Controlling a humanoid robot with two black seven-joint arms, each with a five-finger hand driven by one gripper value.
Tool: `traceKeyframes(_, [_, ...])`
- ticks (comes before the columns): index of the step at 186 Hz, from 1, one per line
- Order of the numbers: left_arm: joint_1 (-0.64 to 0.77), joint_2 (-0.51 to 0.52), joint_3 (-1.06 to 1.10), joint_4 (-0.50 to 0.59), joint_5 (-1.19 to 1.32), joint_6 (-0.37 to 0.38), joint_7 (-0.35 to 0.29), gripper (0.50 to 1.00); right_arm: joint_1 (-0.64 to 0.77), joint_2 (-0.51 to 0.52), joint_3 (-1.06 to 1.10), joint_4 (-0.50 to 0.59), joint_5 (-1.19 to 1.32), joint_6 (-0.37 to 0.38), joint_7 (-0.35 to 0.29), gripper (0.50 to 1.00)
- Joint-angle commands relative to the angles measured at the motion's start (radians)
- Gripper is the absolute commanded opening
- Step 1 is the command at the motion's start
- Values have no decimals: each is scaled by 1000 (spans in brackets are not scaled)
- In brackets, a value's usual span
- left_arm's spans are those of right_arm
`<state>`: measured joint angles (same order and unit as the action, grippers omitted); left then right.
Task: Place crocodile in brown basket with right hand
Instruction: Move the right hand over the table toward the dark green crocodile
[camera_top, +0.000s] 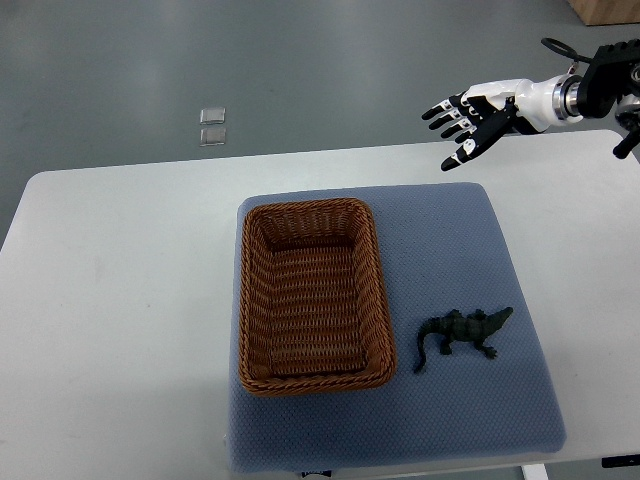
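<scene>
On the blue mat (450, 240), just right of the brown basket (248, 300) and apart from it, lies the dark green crocodile (462, 333), flat on its belly with its legs splayed. One pointed end aims right and slightly away from the robot. The other end curls down toward the mat's near edge, and which of the two is the head is too small to tell. The basket is a rectangular wicker one sitting on the left part of the mat, with its long sides running away from the robot. The mat rests on a white table (120, 300). Well apart from the crocodile, above the table's far right edge, hovers the right hand (475, 115), white with black joints. Its fingers (440, 110) are spread apart and point left, grasping nothing. A small dark patch (318, 473) at the mat's near edge may be a tag, but any print on it cannot be read. Two small clear squares (212, 125) lie on the grey floor (350, 70) beyond the table.
</scene>
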<state>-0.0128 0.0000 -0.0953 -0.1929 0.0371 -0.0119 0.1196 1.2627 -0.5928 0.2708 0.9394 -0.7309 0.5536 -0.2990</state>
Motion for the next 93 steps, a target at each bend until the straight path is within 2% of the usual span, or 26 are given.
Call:
traceKeyframes(1, [-4,0,2,-3,0,-2,2,1000,145,-19,-199,42,-82,14,-38,930])
traceKeyframes(26, [-9,0,3,-3,0,-3,0,1000,305,-10,-378,91,-104,45,-92,930])
traceKeyframes(48, [-10,0,3,-3,0,-3,2,1000,403,-9,-461,159,-101,57,-101,930])
traceKeyframes(93, [-18,0,3,-7,4,-3,2,1000,460,-22,-481,294,-94,57,-95,928])
